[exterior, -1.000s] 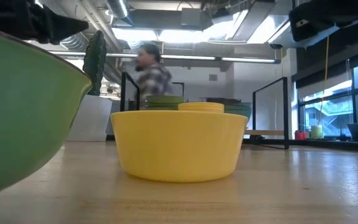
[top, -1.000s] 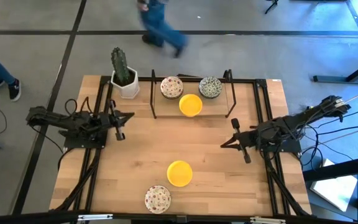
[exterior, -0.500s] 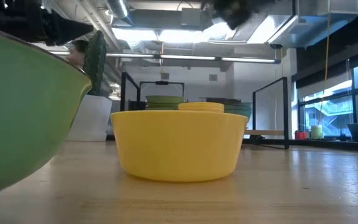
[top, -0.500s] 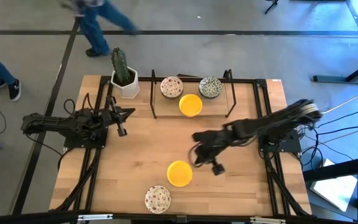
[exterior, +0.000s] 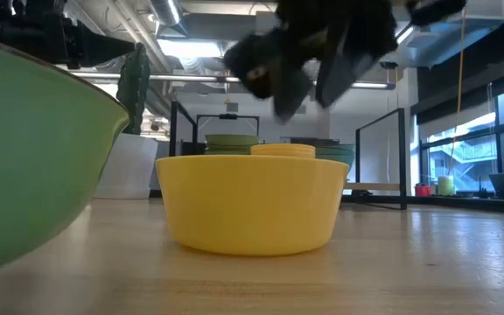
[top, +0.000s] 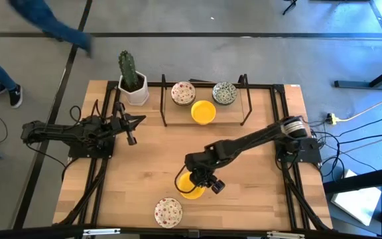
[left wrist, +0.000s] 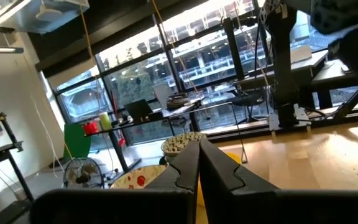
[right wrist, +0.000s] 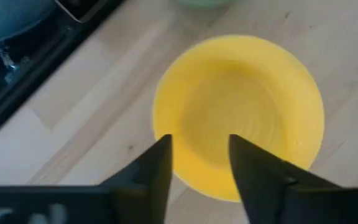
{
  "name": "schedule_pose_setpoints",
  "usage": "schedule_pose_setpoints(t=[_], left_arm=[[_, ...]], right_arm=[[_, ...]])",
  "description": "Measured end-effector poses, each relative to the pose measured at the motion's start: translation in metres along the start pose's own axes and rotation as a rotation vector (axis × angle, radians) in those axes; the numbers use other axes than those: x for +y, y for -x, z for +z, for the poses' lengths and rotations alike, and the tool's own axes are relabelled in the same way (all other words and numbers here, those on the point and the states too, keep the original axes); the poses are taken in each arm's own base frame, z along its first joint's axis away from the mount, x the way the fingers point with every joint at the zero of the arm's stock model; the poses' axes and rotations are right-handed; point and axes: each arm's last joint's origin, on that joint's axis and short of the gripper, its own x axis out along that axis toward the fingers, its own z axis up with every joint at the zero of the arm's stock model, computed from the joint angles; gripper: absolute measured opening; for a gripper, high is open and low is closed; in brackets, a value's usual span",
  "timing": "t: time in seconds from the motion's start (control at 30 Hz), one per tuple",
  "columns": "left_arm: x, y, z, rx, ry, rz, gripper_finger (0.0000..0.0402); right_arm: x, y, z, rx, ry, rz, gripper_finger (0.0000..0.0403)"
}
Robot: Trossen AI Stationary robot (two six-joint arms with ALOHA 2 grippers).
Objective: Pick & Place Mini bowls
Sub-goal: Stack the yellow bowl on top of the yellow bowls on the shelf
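Observation:
A plain yellow mini bowl (top: 190,189) stands upright on the wooden table, near the middle and toward the near edge. My right gripper (right wrist: 199,146) hovers open just above it, pointing steeply down, with its fingers over the bowl's rim (right wrist: 166,124). The low view shows this gripper (exterior: 313,70) clear above the bowl (exterior: 252,206). My left gripper (top: 141,119) waits shut at the table's left side, pointing about level, with its fingers (left wrist: 199,155) together.
A black rack (top: 244,99) at the far edge holds a red-speckled bowl (top: 183,93), a green-grey bowl (top: 225,93) and a yellow bowl (top: 203,111). Another speckled bowl (top: 168,212) sits by the near edge. A white cactus pot (top: 132,89) stands far left.
My right gripper has swung from the table's right side toward the middle and the near edge, tipping from about level to steeply down, and now hangs over the yellow bowl. The bowl has stayed where it was.

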Motion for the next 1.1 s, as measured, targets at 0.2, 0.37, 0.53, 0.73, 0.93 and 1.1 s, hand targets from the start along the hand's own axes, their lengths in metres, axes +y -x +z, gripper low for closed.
schedule_pose_setpoints(t=[0.2,0.37,0.53,0.73,0.93,1.1], left_arm=[[-0.001,0.000,0.000,-0.009,0.019,-0.022,0.0002],[-0.002,0.000,0.001,-0.023,0.031,-0.058,0.0006],[-0.002,0.000,0.001,-0.025,0.030,-0.060,0.0007],[-0.002,0.000,0.001,-0.023,0.028,-0.060,0.0002],[-0.002,0.000,0.001,-0.023,0.028,-0.060,0.0006],[-0.002,0.000,0.001,-0.022,0.034,-0.060,0.0007]], right_arm=[[-0.015,-0.017,-0.005,-0.023,-0.020,0.000,0.0254],[-0.030,-0.012,-0.006,-0.074,-0.053,-0.041,0.0313],[-0.048,-0.022,-0.010,-0.117,-0.103,-0.086,0.0322],[-0.057,-0.051,-0.024,-0.075,-0.142,-0.060,0.0313],[-0.059,-0.065,-0.032,-0.039,-0.174,-0.043,0.0294],[-0.059,-0.066,-0.033,-0.031,-0.179,-0.042,0.0211]])
